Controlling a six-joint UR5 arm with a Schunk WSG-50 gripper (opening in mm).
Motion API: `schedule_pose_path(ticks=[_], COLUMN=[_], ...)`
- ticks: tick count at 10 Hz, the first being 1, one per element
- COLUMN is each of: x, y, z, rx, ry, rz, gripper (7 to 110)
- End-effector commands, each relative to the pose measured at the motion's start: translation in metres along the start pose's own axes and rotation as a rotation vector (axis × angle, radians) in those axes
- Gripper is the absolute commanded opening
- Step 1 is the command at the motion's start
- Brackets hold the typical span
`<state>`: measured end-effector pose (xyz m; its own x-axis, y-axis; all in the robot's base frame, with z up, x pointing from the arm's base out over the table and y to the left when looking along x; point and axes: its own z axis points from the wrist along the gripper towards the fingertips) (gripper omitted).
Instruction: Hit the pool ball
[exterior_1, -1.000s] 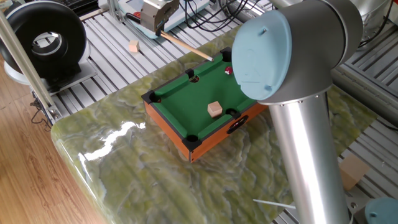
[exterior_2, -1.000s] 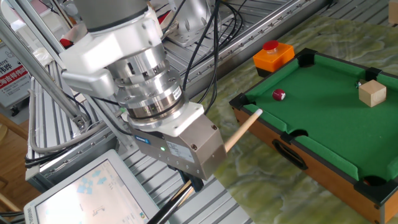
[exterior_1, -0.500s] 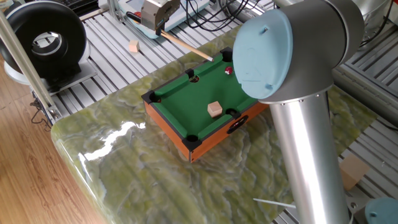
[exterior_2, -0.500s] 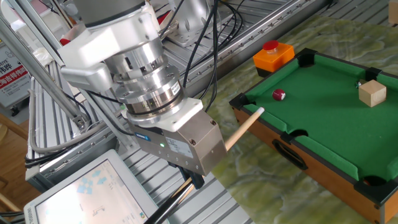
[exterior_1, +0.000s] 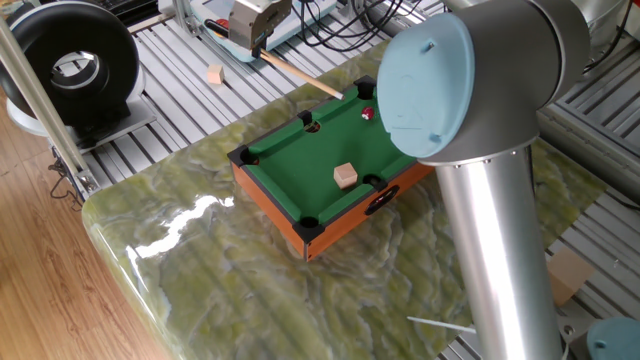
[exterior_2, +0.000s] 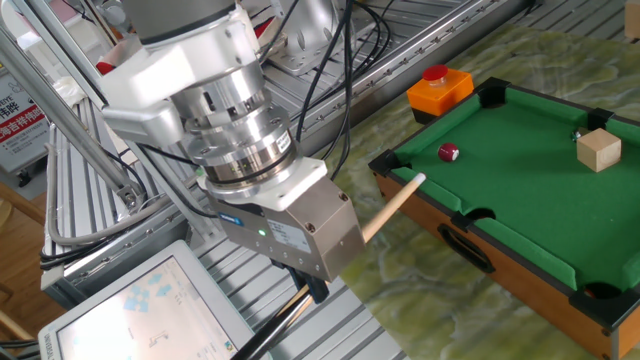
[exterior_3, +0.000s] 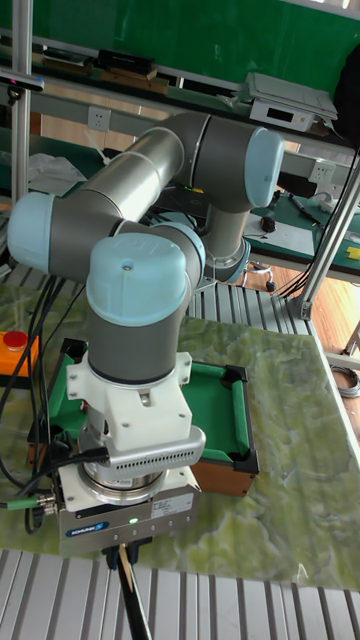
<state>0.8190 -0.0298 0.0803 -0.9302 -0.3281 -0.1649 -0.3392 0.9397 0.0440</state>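
Fingers (exterior_2: 312, 290) were closed on the wooden cue stick (exterior_2: 388, 210), its pale tip over the near rail of the mini pool table (exterior_2: 520, 215). Pool ball (exterior_2: 448, 152) sat on green felt just beyond the tip, apart from it. Tan cube (exterior_2: 598, 150) well away. Marbled green worktop (exterior_1: 210, 270); metal slats behind.

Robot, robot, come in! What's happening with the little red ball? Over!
Gripper shut on cue stick, tip at the table rail. Pool ball on the green felt, not yet hit. Nothing between tip and ball; wooden cube far off.
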Motion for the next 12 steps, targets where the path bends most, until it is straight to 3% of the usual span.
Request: schedule_pose_path(ticks=[1,12], x=[0.0036,0.0102], y=[-0.0024,0.0023], z=[0.0031,0.0034], rx=[-0.011,-0.025], ry=[-0.017,-0.023], rz=[0.011,0.035], gripper=[7,7])
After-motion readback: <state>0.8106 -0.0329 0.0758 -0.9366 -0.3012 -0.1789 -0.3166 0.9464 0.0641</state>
